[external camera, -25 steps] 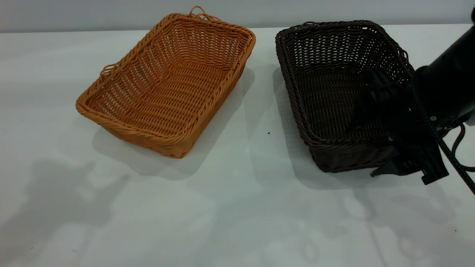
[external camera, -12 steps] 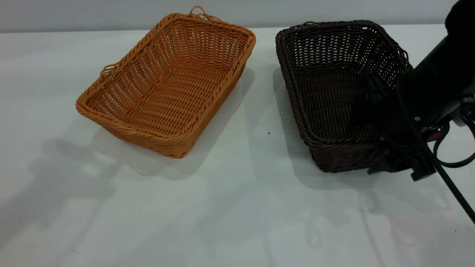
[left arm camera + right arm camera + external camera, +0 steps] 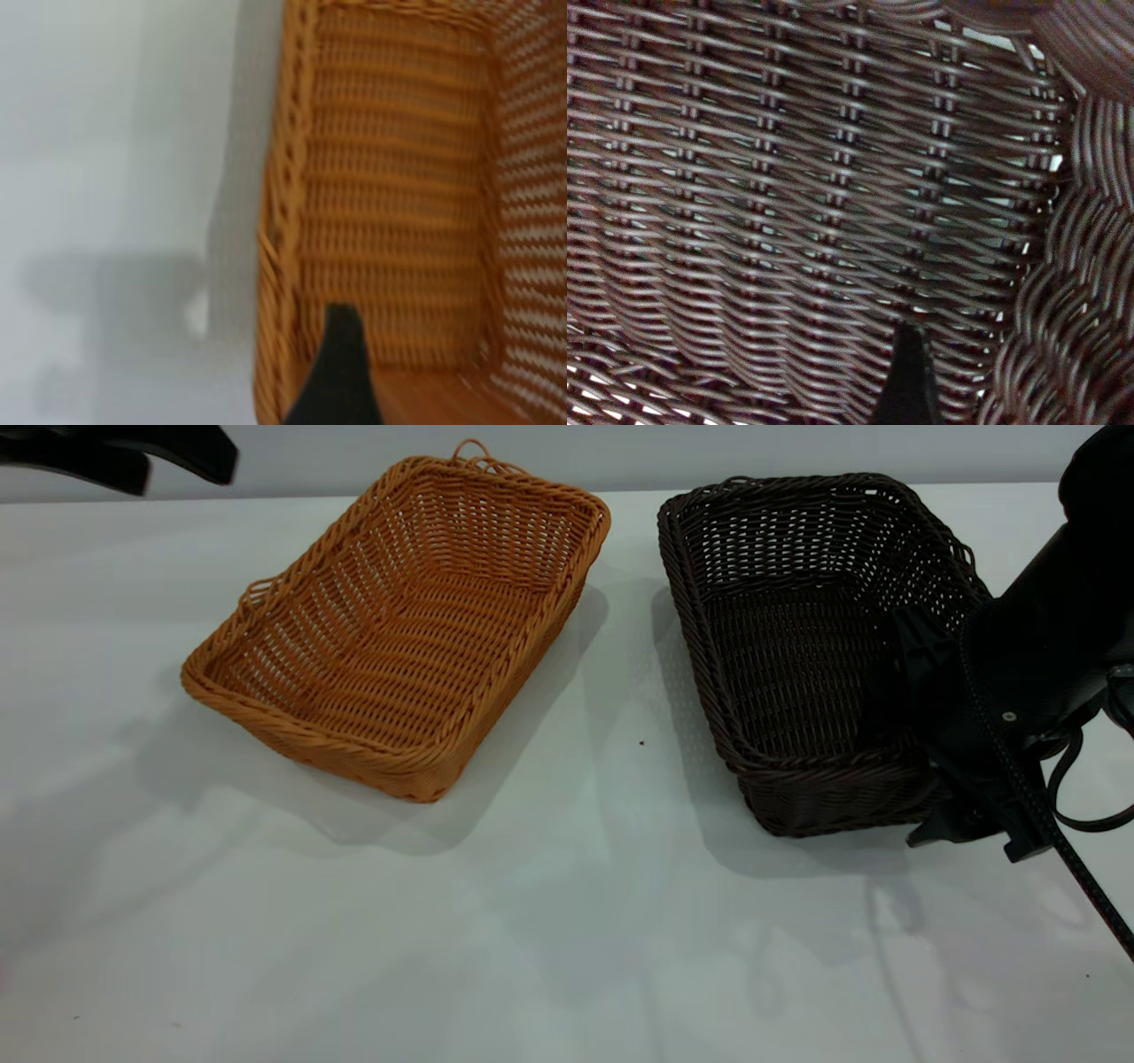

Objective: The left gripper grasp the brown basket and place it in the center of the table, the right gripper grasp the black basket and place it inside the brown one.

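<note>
The brown basket (image 3: 403, 624) lies at the back left of the table (image 3: 549, 921). The black basket (image 3: 811, 646) lies at the back right. My left gripper (image 3: 124, 456) hangs open and empty at the far left edge, above and left of the brown basket. In the left wrist view one of its fingers (image 3: 339, 376) shows over the brown basket (image 3: 399, 204) just inside its rim. My right gripper (image 3: 926, 779) is open and straddles the black basket's front wall near the right corner. One finger (image 3: 908, 381) is inside the black basket (image 3: 788, 177); the other is outside.
A pale wall runs behind the table. A gap of bare tabletop (image 3: 633, 691) separates the two baskets. The right arm's cable (image 3: 1076, 868) trails over the table's right side.
My left gripper has come into view at the top left. My right gripper has shifted slightly right along the black basket's wall. Neither basket has moved.
</note>
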`<act>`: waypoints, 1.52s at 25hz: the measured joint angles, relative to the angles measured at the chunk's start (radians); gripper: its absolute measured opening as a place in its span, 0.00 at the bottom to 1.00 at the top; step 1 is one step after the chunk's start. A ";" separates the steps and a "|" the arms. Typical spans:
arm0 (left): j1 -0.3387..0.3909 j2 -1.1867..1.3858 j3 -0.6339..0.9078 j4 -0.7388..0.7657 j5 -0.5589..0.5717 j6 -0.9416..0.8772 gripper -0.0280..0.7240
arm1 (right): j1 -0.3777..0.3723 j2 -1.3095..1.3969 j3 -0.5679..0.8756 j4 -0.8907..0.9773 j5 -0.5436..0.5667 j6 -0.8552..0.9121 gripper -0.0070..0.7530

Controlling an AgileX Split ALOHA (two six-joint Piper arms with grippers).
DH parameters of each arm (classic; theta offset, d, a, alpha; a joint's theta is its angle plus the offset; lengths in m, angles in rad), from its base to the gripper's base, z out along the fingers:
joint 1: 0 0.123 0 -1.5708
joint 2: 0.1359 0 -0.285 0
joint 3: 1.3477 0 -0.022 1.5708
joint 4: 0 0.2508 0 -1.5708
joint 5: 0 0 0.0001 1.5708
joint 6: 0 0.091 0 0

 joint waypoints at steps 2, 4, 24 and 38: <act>0.000 0.079 -0.067 0.016 0.003 -0.004 0.79 | 0.000 0.000 0.000 0.000 0.003 0.000 0.72; 0.000 0.150 -0.144 0.045 0.019 -0.027 0.79 | 0.000 0.000 0.000 0.000 0.005 0.000 0.72; -0.063 0.457 -0.465 0.425 0.115 -0.326 0.78 | 0.000 0.000 0.000 0.000 0.016 -0.014 0.72; -0.110 0.595 -0.474 0.379 -0.001 -0.323 0.77 | 0.000 0.043 0.000 0.000 0.017 -0.034 0.69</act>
